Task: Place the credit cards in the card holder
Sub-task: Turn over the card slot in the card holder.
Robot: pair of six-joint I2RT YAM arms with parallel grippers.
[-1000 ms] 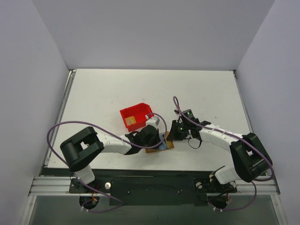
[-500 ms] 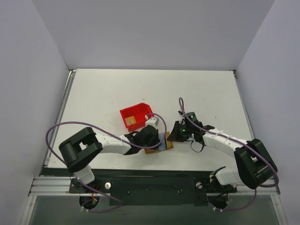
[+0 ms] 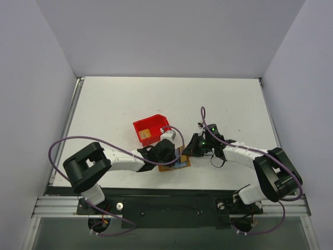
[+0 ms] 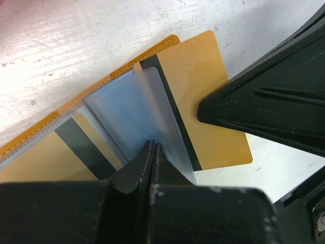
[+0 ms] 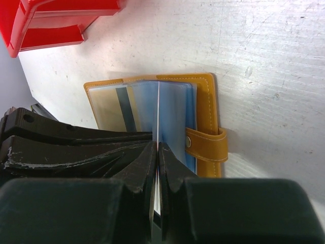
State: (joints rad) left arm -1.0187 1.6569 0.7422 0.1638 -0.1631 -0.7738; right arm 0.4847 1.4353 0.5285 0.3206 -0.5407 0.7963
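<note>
"Where is the card holder (image 3: pixel 175 162)?"

"Low centre of the top view, lying open: orange-tan cover, clear bluish sleeves, and a tab on its right edge."

"And the cards?"

"A golden credit card (image 4: pixel 205 86) with a dark stripe sits half under a sleeve, upper right. The other card (image 4: pixel 45 162) is tucked in a pocket, lower left."

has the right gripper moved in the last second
Yes, slightly: the right gripper has turned a little, over the card holder.

left claw (image 4: pixel 152 147): clamped shut | right claw (image 5: pixel 156 147): clamped shut, facing left claw
</note>
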